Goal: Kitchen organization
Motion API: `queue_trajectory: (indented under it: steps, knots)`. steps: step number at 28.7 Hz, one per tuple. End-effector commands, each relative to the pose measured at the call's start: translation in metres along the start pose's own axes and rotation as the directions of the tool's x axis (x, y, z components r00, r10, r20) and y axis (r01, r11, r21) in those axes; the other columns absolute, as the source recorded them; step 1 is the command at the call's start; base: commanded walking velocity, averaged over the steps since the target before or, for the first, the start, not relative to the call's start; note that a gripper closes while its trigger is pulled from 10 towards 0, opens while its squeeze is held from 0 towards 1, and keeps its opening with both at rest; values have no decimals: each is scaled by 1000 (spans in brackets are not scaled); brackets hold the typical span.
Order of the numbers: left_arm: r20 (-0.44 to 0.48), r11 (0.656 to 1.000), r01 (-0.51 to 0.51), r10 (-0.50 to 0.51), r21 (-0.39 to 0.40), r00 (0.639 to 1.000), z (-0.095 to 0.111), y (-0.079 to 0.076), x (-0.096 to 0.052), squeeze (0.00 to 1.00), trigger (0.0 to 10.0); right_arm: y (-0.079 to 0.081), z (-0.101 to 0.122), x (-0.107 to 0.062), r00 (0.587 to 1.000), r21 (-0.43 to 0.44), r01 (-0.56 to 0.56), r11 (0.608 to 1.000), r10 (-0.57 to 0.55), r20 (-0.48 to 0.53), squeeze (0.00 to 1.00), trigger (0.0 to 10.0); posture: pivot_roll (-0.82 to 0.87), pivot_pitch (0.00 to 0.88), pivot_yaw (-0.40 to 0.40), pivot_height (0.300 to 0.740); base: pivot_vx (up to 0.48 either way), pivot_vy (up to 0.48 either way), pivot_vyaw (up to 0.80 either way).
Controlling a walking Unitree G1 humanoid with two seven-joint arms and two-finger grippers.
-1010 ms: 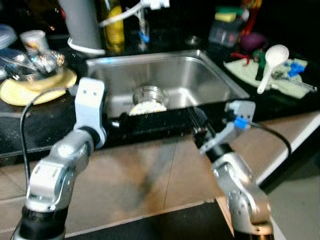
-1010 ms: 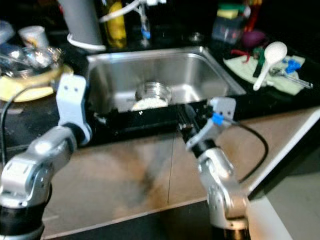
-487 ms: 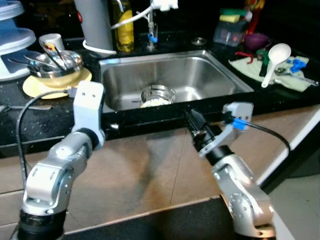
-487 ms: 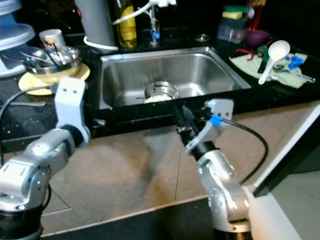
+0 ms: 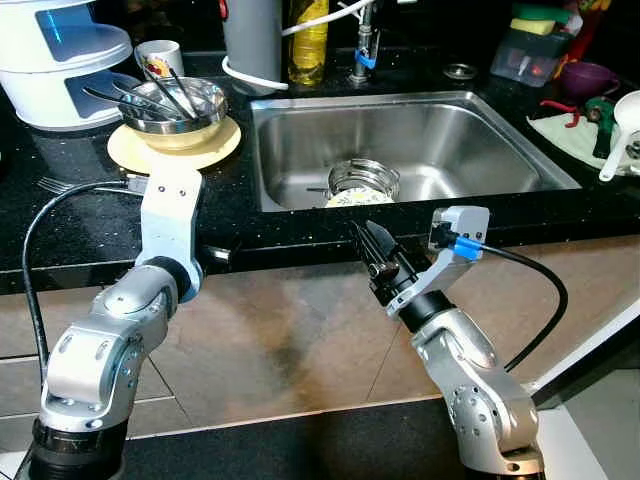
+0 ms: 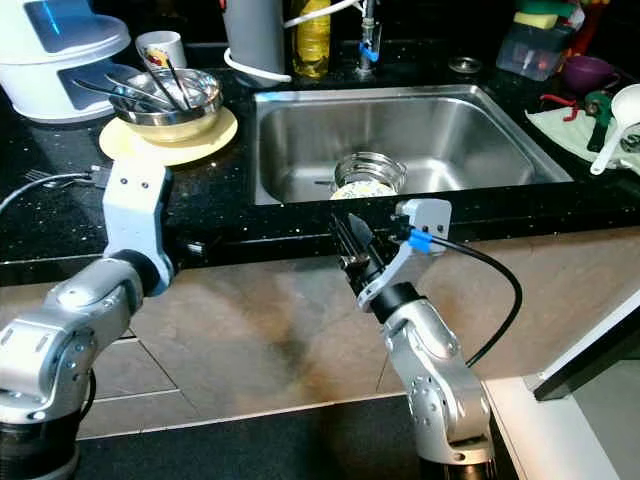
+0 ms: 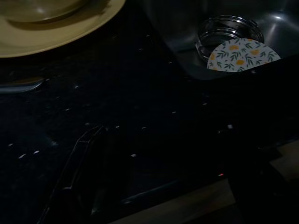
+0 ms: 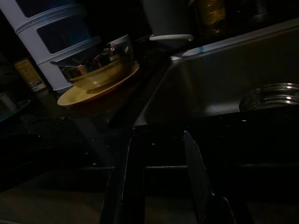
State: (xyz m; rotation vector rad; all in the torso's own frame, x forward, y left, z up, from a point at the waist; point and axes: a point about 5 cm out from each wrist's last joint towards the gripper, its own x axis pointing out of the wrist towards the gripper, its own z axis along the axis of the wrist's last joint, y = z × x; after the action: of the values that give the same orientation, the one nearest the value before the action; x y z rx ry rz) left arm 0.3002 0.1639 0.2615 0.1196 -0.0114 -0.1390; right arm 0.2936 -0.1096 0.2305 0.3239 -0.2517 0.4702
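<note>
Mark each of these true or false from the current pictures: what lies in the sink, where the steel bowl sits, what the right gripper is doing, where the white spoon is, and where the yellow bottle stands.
1. A steel container with a floral plate leaning by it lies in the sink. True.
2. The steel bowl holding utensils sits inside the sink. False: it rests on a yellow plate on the black counter, to the sink's left.
3. The right gripper is shut on a cup. False: its fingers are apart and hold nothing, in front of the counter edge.
4. A white spoon lies on the counter to the right of the sink. True.
5. The yellow bottle stands behind the sink, near the tap. True.
</note>
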Motion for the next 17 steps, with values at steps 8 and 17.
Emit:
queue_trajectory:
  steps: [8,17]
  knots:
    - [-15,994,-82,84,78,996,1,15,0,0,10000,12,0,-1,989,32,-143,989,145,-43,0,10000,-15,172,-11,740,0,0,0]
    - [35,951,-287,285,115,958,8,42,0,0,10000,18,5,7,982,41,-188,981,189,-26,0,10000,-13,171,-13,740,0,0,0]
